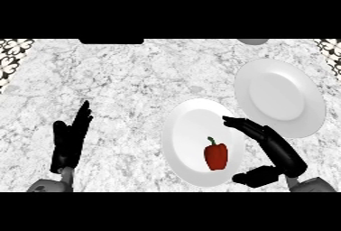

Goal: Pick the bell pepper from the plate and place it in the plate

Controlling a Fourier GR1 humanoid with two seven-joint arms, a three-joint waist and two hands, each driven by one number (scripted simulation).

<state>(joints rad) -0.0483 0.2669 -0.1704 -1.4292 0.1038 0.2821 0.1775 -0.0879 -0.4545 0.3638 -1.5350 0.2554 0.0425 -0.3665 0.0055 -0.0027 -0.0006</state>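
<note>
A red bell pepper (pixel 216 155) with a green stem lies on the nearer white plate (pixel 186 131), towards its lower right. A second white plate (pixel 279 97) sits behind and to the right, bare. My right hand (pixel 279 151) hovers over the nearer plate's right rim, open, fingers stretched towards the plate's upper part and thumb spread below. The pepper lies in the gap between fingers and thumb, untouched. My left hand (pixel 70 140) rests open at the lower left, fingers up, far from both plates.
The counter (pixel 133 81) is grey-white marble. A dark object (pixel 111 41) sits at its far edge, and a grey round thing (pixel 253 41) peeks in at the top right. Patterned tiles show at both upper corners.
</note>
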